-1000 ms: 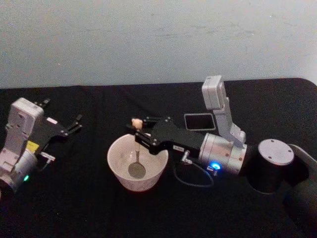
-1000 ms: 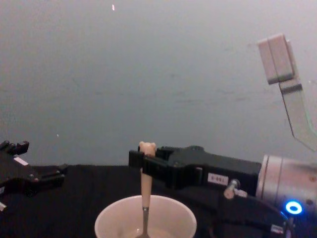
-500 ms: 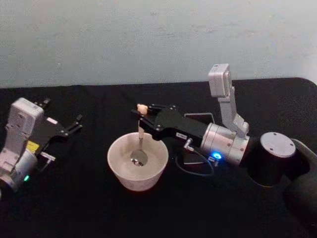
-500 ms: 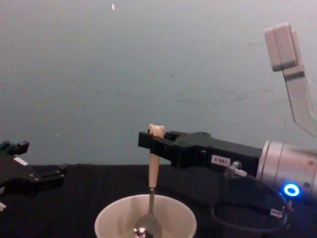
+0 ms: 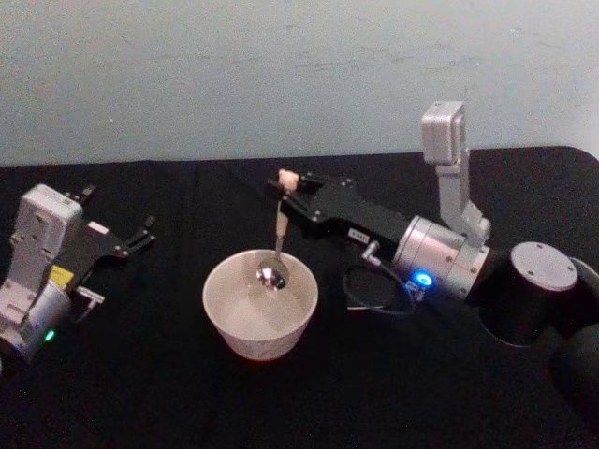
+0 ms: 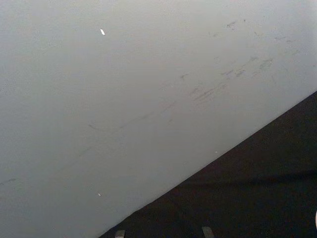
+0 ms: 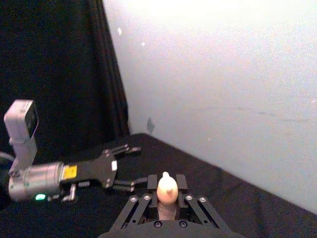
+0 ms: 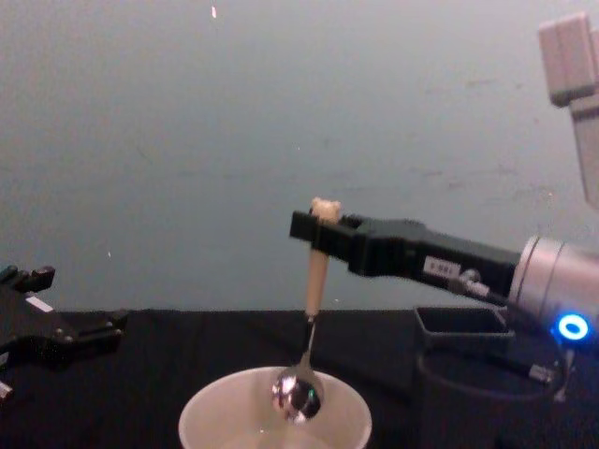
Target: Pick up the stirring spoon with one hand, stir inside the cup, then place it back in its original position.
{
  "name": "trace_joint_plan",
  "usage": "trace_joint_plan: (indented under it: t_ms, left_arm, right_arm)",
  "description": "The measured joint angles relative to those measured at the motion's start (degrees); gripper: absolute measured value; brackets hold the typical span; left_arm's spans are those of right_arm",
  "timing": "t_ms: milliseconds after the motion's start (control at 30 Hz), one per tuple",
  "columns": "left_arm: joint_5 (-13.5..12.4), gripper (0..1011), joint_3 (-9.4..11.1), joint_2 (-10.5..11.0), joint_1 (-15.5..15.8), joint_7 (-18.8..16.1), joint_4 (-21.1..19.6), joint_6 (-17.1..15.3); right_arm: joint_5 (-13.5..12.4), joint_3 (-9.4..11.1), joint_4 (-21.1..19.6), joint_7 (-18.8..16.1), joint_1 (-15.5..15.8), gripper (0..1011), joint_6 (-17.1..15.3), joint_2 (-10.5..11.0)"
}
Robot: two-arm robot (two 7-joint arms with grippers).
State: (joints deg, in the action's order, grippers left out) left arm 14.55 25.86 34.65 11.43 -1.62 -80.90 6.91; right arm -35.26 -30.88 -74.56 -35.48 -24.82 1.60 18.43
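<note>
Cream cup (image 5: 245, 329): one. One stirring spoon (image 5: 279, 229) pinched by right gripper (image 5: 291, 189) over it; left gripper (image 5: 120, 210) fingers spread.

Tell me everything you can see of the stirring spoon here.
The slim stirring spoon has a beige handle topped by a tiny bear-like head, a thin dark neck and a small shiny round metal bowl. It hangs nearly upright, pinched near its top by the right gripper, bowl at rim height over the round cream cup.

One spoon (image 5: 279, 234), one cup (image 5: 251, 339) (cream) — one holder (image 8: 459, 374).
</note>
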Motion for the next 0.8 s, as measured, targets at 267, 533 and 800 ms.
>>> trace_joint_plan:
  t_ms: [267, 533, 800]
  left_arm:
    - [0.0, 1001, 0.0, 0.0, 0.0, 0.0, 0.0, 0.0]
    - [0.0, 1001, 0.0, 0.0, 0.0, 0.0, 0.0, 0.0]
    - [0.0, 1001, 0.0, 0.0, 0.0, 0.0, 0.0, 0.0]
  right_arm:
    - [-2.8, 2.9, -3.6, 2.6, 1.6, 213, -0.8, 0.7]
    - [-6.2, 6.6, -7.6, 5.8, 3.4, 213, -1.4, 1.8]
    - [-8.2, 9.7, -11.1, 8.5, 5.5, 213, -1.3, 3.4]
